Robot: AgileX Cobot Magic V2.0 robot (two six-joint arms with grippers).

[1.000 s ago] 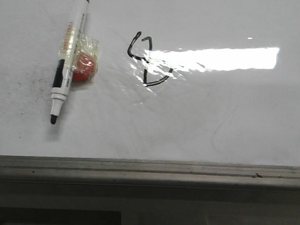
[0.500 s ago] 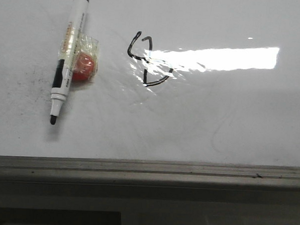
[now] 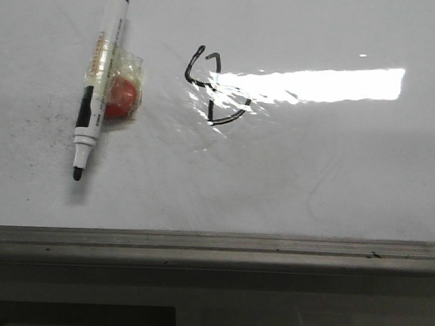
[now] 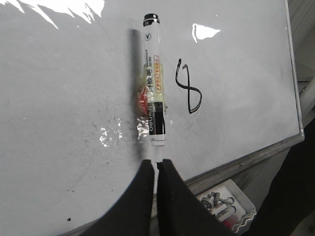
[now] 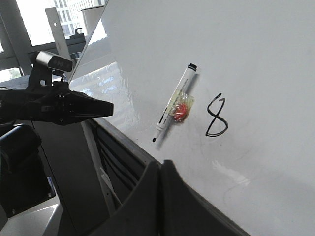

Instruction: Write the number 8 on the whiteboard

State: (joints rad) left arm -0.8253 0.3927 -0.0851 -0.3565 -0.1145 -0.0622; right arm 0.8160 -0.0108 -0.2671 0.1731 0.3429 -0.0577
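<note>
Glossy whiteboard (image 3: 332,182) with thin black number 8 (image 3: 215,87); left hand (image 4: 157,169) and right hand (image 5: 161,169) clenched, empty.

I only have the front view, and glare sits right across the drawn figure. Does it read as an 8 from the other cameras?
Observer: Yes. In the right wrist view the number 8 is free of glare and shows two stacked loops on the whiteboard.
Operator: Where are the arms? I see neither.
Observer: The left gripper hangs beyond the board's framed edge with its jaws shut, apart from the marker.
Operator: And the right one?
Observer: The right gripper has its jaws shut on nothing and points toward the board.
</note>
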